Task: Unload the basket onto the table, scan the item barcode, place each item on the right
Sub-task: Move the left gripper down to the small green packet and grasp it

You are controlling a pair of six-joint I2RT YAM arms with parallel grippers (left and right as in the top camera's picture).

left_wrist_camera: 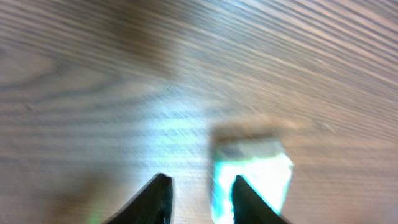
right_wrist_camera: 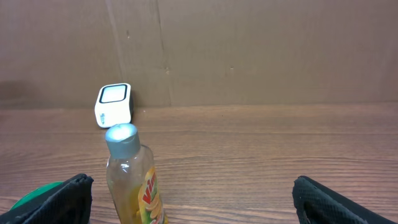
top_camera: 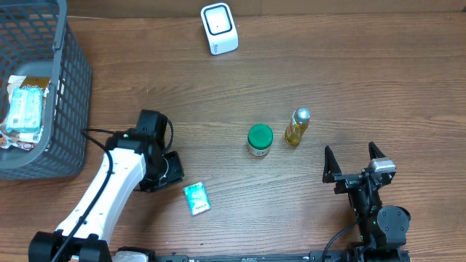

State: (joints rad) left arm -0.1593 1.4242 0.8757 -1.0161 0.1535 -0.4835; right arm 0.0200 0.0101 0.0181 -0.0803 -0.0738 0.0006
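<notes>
Left pincer (left_wrist_camera: 201, 183) is found partly spread and empty. The packet (top_camera: 196, 198) lies flat just beside it, ungripped, near the desk's (top_camera: 328, 73) front edge. The scanner (top_camera: 219, 28) is set at the far edge, presumably to read presented barcodes. Right pincer (top_camera: 349, 151) is spread wide.

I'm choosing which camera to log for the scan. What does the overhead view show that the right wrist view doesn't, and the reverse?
Only overhead: the grey basket at the left, the green packet on the table and the left arm beside it. Clearer in right wrist: the brown board behind the table and the label on the bottle. Both: the white scanner, the bottle, the green-lidded jar and the open right gripper.
</notes>
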